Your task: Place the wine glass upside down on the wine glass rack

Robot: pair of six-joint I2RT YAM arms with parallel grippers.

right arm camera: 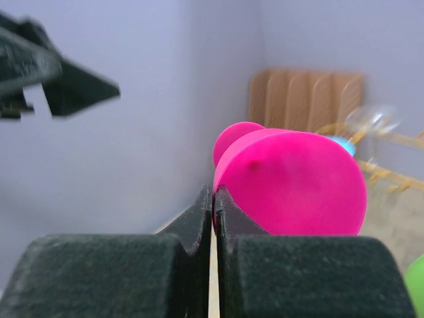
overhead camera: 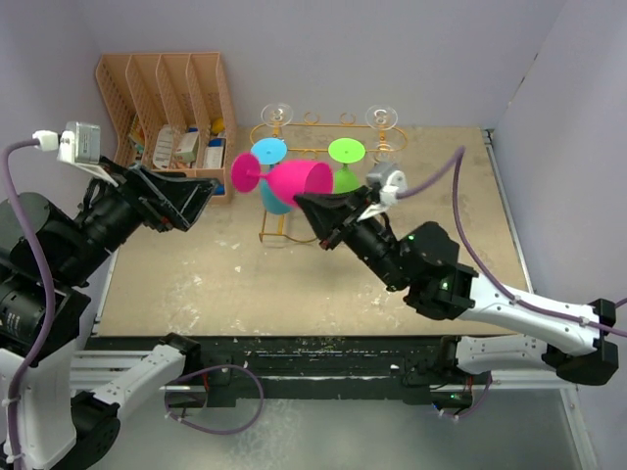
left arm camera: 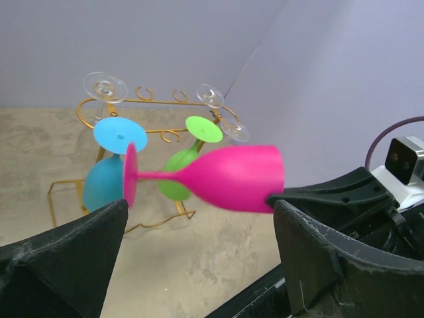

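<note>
Above the bench (overhead camera: pixel 196 284), just before the gold wire wine glass rack (overhead camera: pixel 310 123), a magenta plastic wine glass (overhead camera: pixel 294 179) lies on its side in mid-air, foot toward the left arm. The right gripper (overhead camera: pixel 306 203) has its jaws closed thin on the bowl's rim, which leaves stem and foot free. The left gripper (overhead camera: pixel 208 203) hangs just beside the foot with its jaws spread wide and nothing in them. My guess is it is lined up to take the stem, so the glass can be turned bowl-down and its foot slid onto the top rail. A blue glass (overhead camera: pixel 268 152), a green glass (overhead camera: pixel 345 150) and three clear glasses (overhead camera: pixel 277 114) already hang there inverted. Packets in the peach file organiser (overhead camera: pixel 167 98) carry labels too small to read, and no other writing shows.
</note>
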